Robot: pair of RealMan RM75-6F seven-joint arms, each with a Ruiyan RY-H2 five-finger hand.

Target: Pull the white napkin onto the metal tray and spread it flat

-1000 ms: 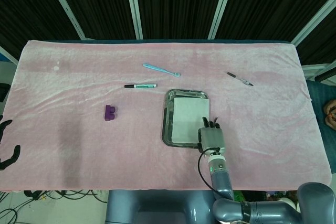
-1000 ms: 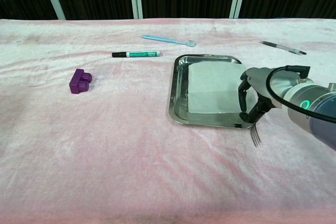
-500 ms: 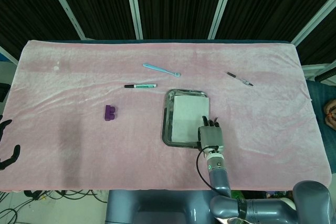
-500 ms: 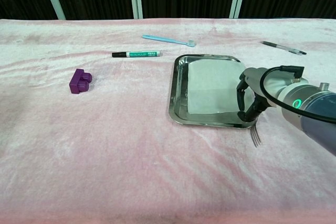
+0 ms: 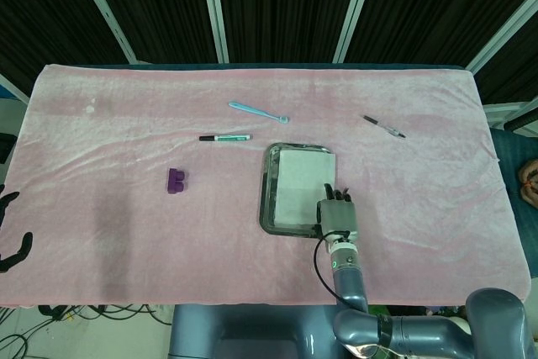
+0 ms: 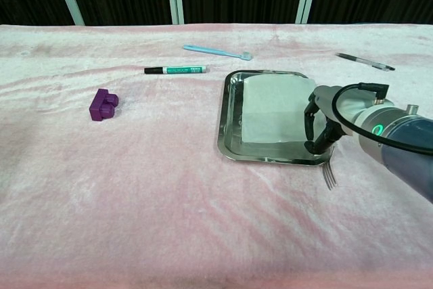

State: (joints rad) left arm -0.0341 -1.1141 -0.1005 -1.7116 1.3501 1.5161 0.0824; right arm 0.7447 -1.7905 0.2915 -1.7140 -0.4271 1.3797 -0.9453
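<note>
The right hand [image 6: 323, 126] has been moved slightly away from the robot; whether the napkin [image 6: 274, 109] ahead is pinched cannot be told, though it lies flat in the tray [image 6: 229, 121].

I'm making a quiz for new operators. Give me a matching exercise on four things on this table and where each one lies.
Things:
1. white napkin
2. purple block
3. black pen
4. green marker

Places:
A. far right of the pink cloth
B. inside the metal tray
C. left of the tray, alone
D. just below the blue toothbrush

Pairs: 1-B, 2-C, 3-A, 4-D
</note>
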